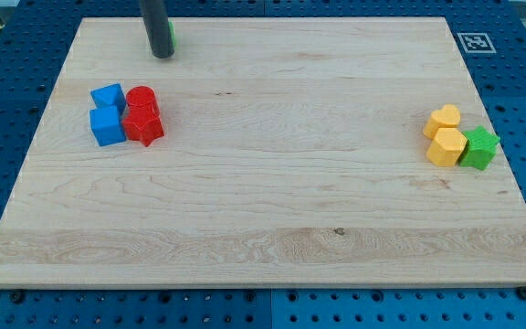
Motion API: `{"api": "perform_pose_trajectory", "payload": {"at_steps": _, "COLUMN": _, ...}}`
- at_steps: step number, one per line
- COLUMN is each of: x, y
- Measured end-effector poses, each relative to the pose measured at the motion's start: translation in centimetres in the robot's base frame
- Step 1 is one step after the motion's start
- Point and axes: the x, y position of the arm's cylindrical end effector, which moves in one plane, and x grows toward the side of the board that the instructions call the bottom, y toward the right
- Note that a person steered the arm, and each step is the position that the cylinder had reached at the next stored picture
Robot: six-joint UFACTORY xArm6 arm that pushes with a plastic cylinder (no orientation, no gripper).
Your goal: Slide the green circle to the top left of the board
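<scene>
Since the green circle [171,37] is already up near the board's [272,192] top edge toward the left, mostly hidden behind my rod with just a sliver showing, I'd call this nearly done, maybe one more nudge leftward. No fingers on this rig to open or close; my tip [162,56] sits touching or just beside the circle's left, rod upright, well clear of the blue and red cluster below.

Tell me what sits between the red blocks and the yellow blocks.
Nothing: in the camera view, only bare board runs from the red blocks to the yellow blocks. My tip is near the view's top left, off that line.
</scene>
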Motion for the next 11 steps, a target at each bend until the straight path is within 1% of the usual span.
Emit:
{"api": "perform_pose_trajectory", "payload": {"at_steps": 1, "x": 0.0, "y": 5.2}}
{"api": "perform_pose_trajectory", "payload": {"at_steps": 3, "x": -0.7, "y": 0.2}}
{"api": "perform_pose_trajectory", "payload": {"at_steps": 4, "x": -0.6, "y": 5.8}}
{"api": "perform_pose_trajectory", "payload": {"at_steps": 5, "x": -3.0, "y": 4.9}}
{"api": "perform_pose_trajectory", "payload": {"at_steps": 6, "x": -4.3, "y": 0.8}}
{"api": "perform_pose_trajectory", "payload": {"at_steps": 7, "x": -4.2, "y": -1.0}}
{"api": "perform_pose_trajectory", "payload": {"at_steps": 8, "x": -2.6, "y": 1.3}}
{"api": "perform_pose_trajectory", "payload": {"at_steps": 9, "x": -2.1, "y": -0.2}}
{"api": "perform_pose_trajectory", "payload": {"at_steps": 10, "x": -1.1, "y": -3.0}}
{"api": "perform_pose_trajectory", "payload": {"at_steps": 11, "x": 0.2, "y": -3.1}}
